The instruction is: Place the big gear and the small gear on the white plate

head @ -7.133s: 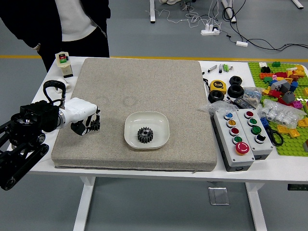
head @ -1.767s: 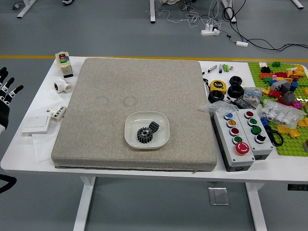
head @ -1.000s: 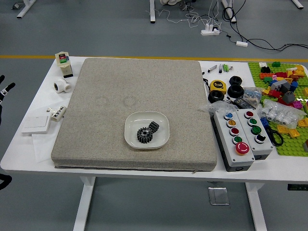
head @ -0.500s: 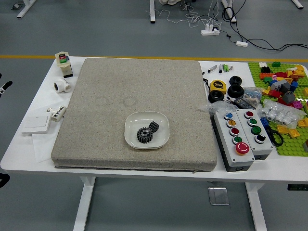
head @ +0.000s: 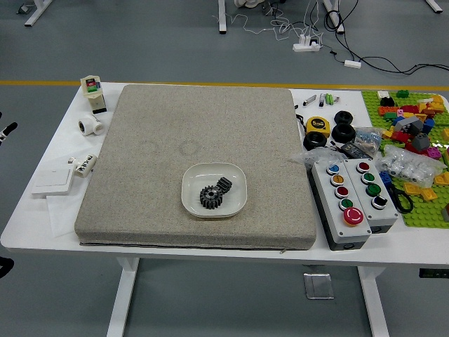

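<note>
Left hand [head: 8, 130]: at left edge, state not determinable | Big gear [head: 211, 197], small gear [head: 224, 184]: lie well rightward, on white plate [head: 236, 198] (placement appears complete)

There are two black gears [head: 211, 197], one white plate [head: 235, 203], one grey mat [head: 154, 140], one white desk [head: 21, 228], two button boxes [head: 337, 228] with nine buttons [head: 353, 216], three round black pieces [head: 344, 133] and one yellow tape measure [head: 318, 126].

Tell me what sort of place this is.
Probably a robotics lab or workshop: a white table holds button boxes and toy bricks, and loose cables trail over the floor behind.
</note>
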### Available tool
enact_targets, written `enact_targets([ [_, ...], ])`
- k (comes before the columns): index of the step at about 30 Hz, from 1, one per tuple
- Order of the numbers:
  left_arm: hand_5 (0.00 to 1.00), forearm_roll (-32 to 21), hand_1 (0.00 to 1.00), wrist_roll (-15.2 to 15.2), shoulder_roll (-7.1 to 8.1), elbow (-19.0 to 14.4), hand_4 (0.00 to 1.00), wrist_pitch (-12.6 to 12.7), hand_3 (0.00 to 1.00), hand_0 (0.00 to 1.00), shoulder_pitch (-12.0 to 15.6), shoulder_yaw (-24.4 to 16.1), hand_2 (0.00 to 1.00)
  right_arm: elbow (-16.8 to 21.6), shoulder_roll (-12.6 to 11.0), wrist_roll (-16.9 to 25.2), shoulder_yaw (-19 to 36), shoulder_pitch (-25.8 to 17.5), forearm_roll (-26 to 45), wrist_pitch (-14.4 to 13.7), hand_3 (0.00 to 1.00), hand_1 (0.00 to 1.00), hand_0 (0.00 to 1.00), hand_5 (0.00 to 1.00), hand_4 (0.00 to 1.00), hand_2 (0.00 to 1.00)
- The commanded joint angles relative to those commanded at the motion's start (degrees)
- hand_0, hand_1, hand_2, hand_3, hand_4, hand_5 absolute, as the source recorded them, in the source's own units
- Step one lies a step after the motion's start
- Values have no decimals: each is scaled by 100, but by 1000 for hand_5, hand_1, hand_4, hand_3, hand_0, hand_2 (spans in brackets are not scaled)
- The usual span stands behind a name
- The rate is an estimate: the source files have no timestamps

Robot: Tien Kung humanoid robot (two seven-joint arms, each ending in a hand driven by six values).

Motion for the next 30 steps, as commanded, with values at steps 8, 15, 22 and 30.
enact_targets([
  [8, 902, -13, 960, -22, 6, -28, 980, 0, 885, 761, 33, -41, 984, 13, 14, -1, -80, -31, 8, -42, 629, 699, 663, 718, 809, 773],
  [15, 903, -22, 956, -38, 8, -45, 981, -1, 885, 760, 90, -107, 983, 16, 19, -7, -68, -42, -8, -44, 628, 699, 663, 717, 808, 773],
  [22, 904, -19, 955, -44, 15, -57, 982, -6, 885, 759, 105, -112, 979, 24, 27, -9, -47, -46, -26, -55, 627, 698, 660, 718, 807, 773],
  [30, 904, -26, 952, -65, 7, -83, 983, 10, 884, 760, 157, -145, 978, 23, 22, -17, -53, -36, -34, -57, 627, 698, 659, 717, 806, 774],
])
